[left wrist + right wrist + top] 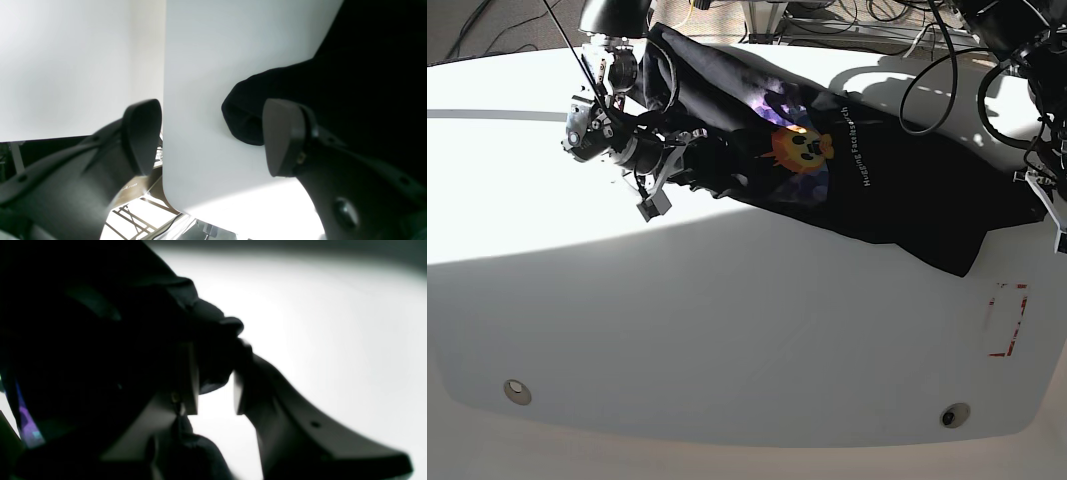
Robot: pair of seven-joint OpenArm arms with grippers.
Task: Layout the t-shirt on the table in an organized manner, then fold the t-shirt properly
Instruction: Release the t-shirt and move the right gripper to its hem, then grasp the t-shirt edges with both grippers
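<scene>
on my left wrist view the left gripper stands wide with nothing in it, a rolled edge of the t-shirt just beside one finger on the table. on the right wrist view the right gripper pinches a bunched fold of cloth. from the base view the shirt lies rumpled and slanted across the far side, so i judge spreading unfinished and folding not begun.

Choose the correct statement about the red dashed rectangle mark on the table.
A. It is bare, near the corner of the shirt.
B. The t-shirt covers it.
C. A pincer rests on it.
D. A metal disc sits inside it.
A: the red dashed rectangle mark lies uncovered on the table, just beyond the t-shirt corner.
</scene>
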